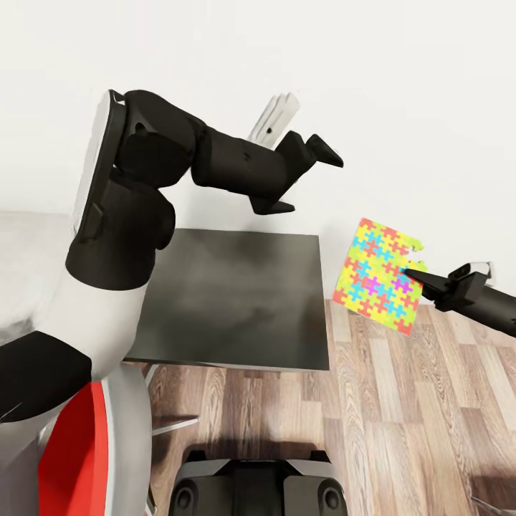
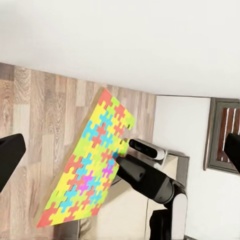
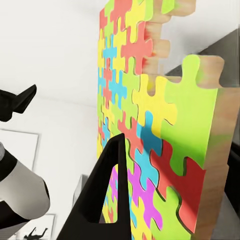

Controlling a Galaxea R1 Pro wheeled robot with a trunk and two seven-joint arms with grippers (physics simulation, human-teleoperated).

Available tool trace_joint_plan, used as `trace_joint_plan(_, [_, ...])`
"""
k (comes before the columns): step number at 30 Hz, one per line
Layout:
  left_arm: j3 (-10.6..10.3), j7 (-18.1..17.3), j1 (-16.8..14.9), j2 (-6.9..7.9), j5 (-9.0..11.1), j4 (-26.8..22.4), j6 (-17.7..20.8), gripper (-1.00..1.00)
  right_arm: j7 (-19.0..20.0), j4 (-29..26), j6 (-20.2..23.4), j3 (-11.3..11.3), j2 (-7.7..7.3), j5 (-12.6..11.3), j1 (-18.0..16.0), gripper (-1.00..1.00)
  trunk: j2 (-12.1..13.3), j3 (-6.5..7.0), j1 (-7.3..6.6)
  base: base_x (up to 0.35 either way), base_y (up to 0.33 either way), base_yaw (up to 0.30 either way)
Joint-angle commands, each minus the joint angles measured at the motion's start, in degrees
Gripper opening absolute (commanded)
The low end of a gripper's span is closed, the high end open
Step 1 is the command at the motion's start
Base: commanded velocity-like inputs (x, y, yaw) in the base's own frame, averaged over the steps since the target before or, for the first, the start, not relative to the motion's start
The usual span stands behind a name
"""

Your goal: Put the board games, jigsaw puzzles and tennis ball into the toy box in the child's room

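White wall [image 1: 401, 86] fills the background, meeting wood-plank floor [image 1: 401, 401] with visible grain. Below the left arm sits a dark grey table [image 1: 236, 301] with a flat, matte square top. A red chair [image 1: 86, 459] is cut off at the lower left, partly hidden by the robot's left arm. The left gripper [image 1: 304, 172] hangs above the table's far edge, black fingers spread apart and holding nothing. The right gripper [image 1: 419, 276] reaches in from the right, its arm cut off by the frame edge, fingers clamped on the edge of a jigsaw puzzle [image 1: 380, 276]. This thin square slab, held upright in the air over the floor beside the table's right edge, shows interlocking many-coloured pieces and pale wooden edges.
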Motion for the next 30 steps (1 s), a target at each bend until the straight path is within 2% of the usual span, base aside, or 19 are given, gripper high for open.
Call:
trace_joint_plan(1, [-0.2, 0.3, 0.3, -0.17, 0.1, 0.0, 0.6, 1.00, 0.6, -0.1, 0.2, 0.0, -0.15, 0.3, 0.6, -1.00, -0.1, -0.06, 0.03, 0.000, 0.000, -0.005])
trace_joint_plan(8, [-0.7, -0.6, 1.6, -0.98, 0.5, 0.0, 0.6, 1.00, 0.6, -0.6, 0.2, 0.4, -0.60, 0.1, 2.6, -1.00, -0.1, 0.05, 0.03, 0.000, 0.000, -0.003])
trace_joint_plan(11, [-0.9, -1.7, 2.0, -1.24, 1.4, 0.0, 0.6, 1.00, 0.4, -0.7, 0.2, 0.6, -0.66, 0.1, 3.0, -1.00, -0.1, 0.21, 0.03, 0.000, 0.000, 0.000])
trace_joint_plan(14, [-0.8, -3.7, 2.6, -1.22, 3.8, 0.0, 0.7, 1.00, 0.2, -0.7, 0.2, 0.8, -0.71, 0.2, 3.3, -1.00, -0.1, 0.41, 0.03, 0.000, 0.000, 0.000])
trace_joint_plan(15, [-0.8, -3.7, 2.6, -1.22, 3.8, 0.0, 0.7, 1.00, 0.2, -0.7, 0.2, 0.8, -0.71, 0.2, 3.3, -1.00, -0.1, 0.48, 0.03, 0.000, 0.000, 0.000])
trace_joint_plan(19, [0.1, -4.8, 3.2, -0.69, 5.2, 0.0, 1.0, 1.00, 0.1, -0.8, 0.2, 0.8, -0.78, 0.4, 3.5, -1.00, -0.1, 0.80, 0.03, 0.000, 0.000, 0.000])
trace_joint_plan(24, [2.3, -5.6, 3.9, 0.29, 5.3, -0.1, 1.9, 1.00, -0.7, -0.8, 0.2, 0.9, -0.72, 0.6, 3.5, -1.00, -0.1, 1.23, 0.03, 0.000, 0.000, 0.000])
trace_joint_plan(30, [3.6, -6.0, 4.7, 0.72, 5.3, -0.1, 3.6, 1.00, -1.9, -0.8, 0.2, 0.8, -0.74, 0.6, 3.6, -1.00, -0.1, 1.77, 0.03, 0.000, 0.000, 0.000])
